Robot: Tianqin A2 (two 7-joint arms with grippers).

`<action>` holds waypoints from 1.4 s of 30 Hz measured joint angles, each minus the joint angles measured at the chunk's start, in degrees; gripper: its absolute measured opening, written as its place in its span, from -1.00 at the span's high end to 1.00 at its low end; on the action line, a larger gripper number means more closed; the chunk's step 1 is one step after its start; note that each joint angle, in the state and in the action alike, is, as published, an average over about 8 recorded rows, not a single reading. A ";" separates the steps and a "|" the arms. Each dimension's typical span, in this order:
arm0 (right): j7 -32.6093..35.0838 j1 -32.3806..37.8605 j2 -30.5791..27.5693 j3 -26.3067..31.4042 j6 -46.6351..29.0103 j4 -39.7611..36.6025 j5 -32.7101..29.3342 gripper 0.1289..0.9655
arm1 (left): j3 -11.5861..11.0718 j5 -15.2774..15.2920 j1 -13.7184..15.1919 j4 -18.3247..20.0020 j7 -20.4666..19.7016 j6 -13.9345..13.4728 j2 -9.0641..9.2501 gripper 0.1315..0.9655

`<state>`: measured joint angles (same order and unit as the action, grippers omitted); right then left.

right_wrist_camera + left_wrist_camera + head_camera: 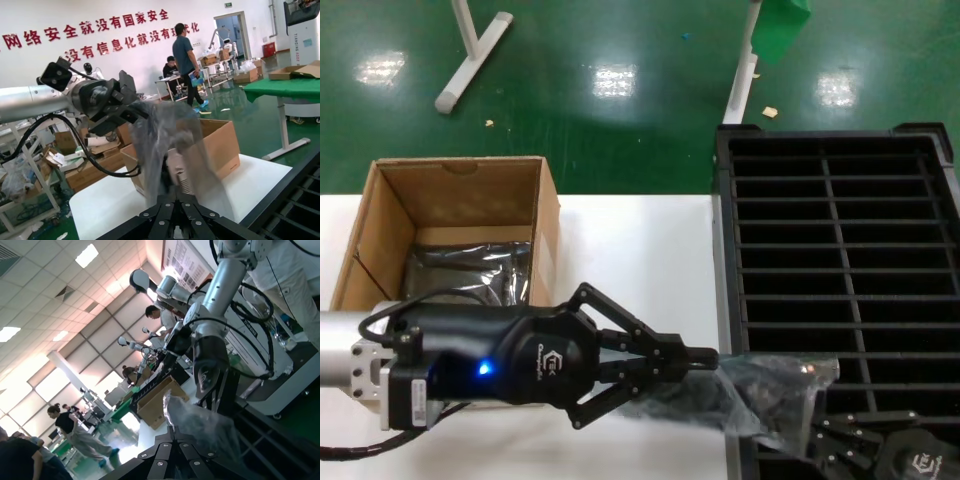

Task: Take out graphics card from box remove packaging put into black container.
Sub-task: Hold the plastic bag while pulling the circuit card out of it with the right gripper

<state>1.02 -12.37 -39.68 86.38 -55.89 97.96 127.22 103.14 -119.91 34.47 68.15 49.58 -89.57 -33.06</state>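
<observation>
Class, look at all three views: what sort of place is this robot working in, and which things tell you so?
Probably a robotics workshop or factory training hall: a glossy green floor, other robot arms at benches with cartons, staff walking about, and a wall banner of red Chinese characters.

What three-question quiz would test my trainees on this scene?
1. True or false: the left gripper and the right gripper both grip the bag.
2. The box stands: A beside the crate; B inside it; C on the floor.
3. Which gripper is nearer the box?

Key: 1 true; 2 A; 3 left.
</observation>
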 joint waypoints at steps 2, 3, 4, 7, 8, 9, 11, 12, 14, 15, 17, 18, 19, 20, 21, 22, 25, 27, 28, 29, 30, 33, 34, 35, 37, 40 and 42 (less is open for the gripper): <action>-0.05 0.22 0.00 0.10 -0.01 -0.08 -0.03 0.96 | -0.06 -0.19 -0.33 0.24 -0.24 -0.04 -0.19 0.98; -0.07 0.34 0.00 0.15 -0.02 -0.13 -0.04 0.96 | -0.02 -0.27 -0.39 0.18 -0.26 -0.07 -0.32 0.98; -0.10 0.45 0.00 0.20 -0.03 -0.19 -0.06 0.96 | 0.05 -0.34 -0.38 0.03 -0.22 -0.10 -0.47 0.98; -0.21 0.76 -0.01 0.34 -0.04 -0.33 -0.08 0.96 | 0.43 -0.54 -0.09 -0.79 0.21 -0.21 -0.94 0.98; -0.27 0.84 -0.02 0.37 -0.04 -0.36 -0.08 0.96 | 0.61 -0.62 0.06 -1.12 0.43 -0.24 -1.09 0.98; -0.33 0.91 -0.04 0.41 -0.03 -0.39 -0.08 0.96 | 0.82 -0.71 0.24 -1.45 0.68 -0.26 -1.24 0.98; -0.49 0.98 -0.07 0.50 0.02 -0.40 -0.10 0.96 | 1.23 -0.91 0.61 -2.05 1.20 -0.30 -1.47 0.98; -0.57 0.98 -0.10 0.56 0.05 -0.39 -0.13 0.96 | 1.43 -1.02 0.80 -2.30 1.45 -0.31 -1.54 0.98; -0.74 0.94 -0.14 0.71 0.13 -0.33 -0.22 0.96 | 1.77 -1.22 1.11 -2.71 1.86 -0.33 -1.62 0.98; -0.80 0.91 -0.15 0.81 0.19 -0.30 -0.29 0.96 | 1.90 -1.32 1.23 -2.84 2.02 -0.33 -1.61 0.98; -0.91 0.86 -0.16 1.04 0.33 -0.26 -0.47 0.96 | 2.06 -1.49 1.38 -2.98 2.18 -0.34 -1.53 0.98; -0.94 0.85 -0.15 1.16 0.42 -0.26 -0.58 0.96 | 2.09 -1.56 1.41 -2.99 2.19 -0.34 -1.46 0.98; -0.98 0.87 -0.12 1.29 0.51 -0.28 -0.68 0.96 | 2.10 -1.62 1.41 -2.98 2.17 -0.34 -1.39 0.98; -1.00 0.92 -0.09 1.41 0.60 -0.31 -0.78 0.96 | 2.10 -1.67 1.40 -2.95 2.13 -0.34 -1.33 0.98; -1.02 0.98 -0.05 1.52 0.71 -0.36 -0.87 0.96 | 2.10 -1.71 1.38 -2.91 2.07 -0.33 -1.27 0.98; -1.05 1.07 -0.01 1.63 0.81 -0.42 -0.96 0.96 | 2.10 -1.76 1.36 -2.88 2.01 -0.33 -1.22 0.98; -1.11 1.37 0.11 1.82 1.09 -0.62 -1.13 0.96 | 2.13 -1.91 1.31 -2.85 1.87 -0.33 -1.18 0.98; -1.14 1.54 0.16 1.87 1.24 -0.74 -1.20 0.96 | 2.17 -2.02 1.31 -2.89 1.82 -0.33 -1.23 0.98; -1.14 1.61 0.17 1.88 1.31 -0.78 -1.23 0.96 | 2.19 -2.07 1.32 -2.92 1.80 -0.33 -1.27 0.98; -1.13 1.66 0.18 1.88 1.37 -0.81 -1.26 0.96 | 2.21 -2.12 1.32 -2.93 1.78 -0.33 -1.31 0.98; -1.12 1.70 0.19 1.87 1.44 -0.84 -1.30 0.96 | 2.21 -2.17 1.31 -2.93 1.75 -0.33 -1.35 0.98; -1.05 1.80 0.21 1.88 1.62 -0.87 -1.44 0.96 | 2.15 -2.29 1.20 -2.82 1.62 -0.33 -1.46 0.98; -1.01 1.82 0.22 1.90 1.68 -0.88 -1.49 0.96 | 2.11 -2.33 1.14 -2.74 1.56 -0.33 -1.48 0.98; -0.97 1.85 0.23 1.93 1.72 -0.88 -1.55 0.96 | 2.07 -2.36 1.08 -2.65 1.49 -0.33 -1.51 0.98; -0.89 1.89 0.25 2.03 1.80 -0.89 -1.67 0.96 | 1.96 -2.42 0.92 -2.44 1.34 -0.33 -1.55 0.98; -0.74 1.96 0.33 2.20 1.87 -0.90 -1.83 0.96 | 1.78 -2.50 0.70 -2.08 1.11 -0.33 -1.61 0.98; -0.64 2.00 0.40 2.32 1.91 -0.92 -1.91 0.96 | 1.62 -2.54 0.55 -1.82 0.92 -0.32 -1.64 0.98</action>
<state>0.38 -10.37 -39.27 88.70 -53.98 97.04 125.31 104.76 -122.45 35.01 66.32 50.50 -89.89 -34.70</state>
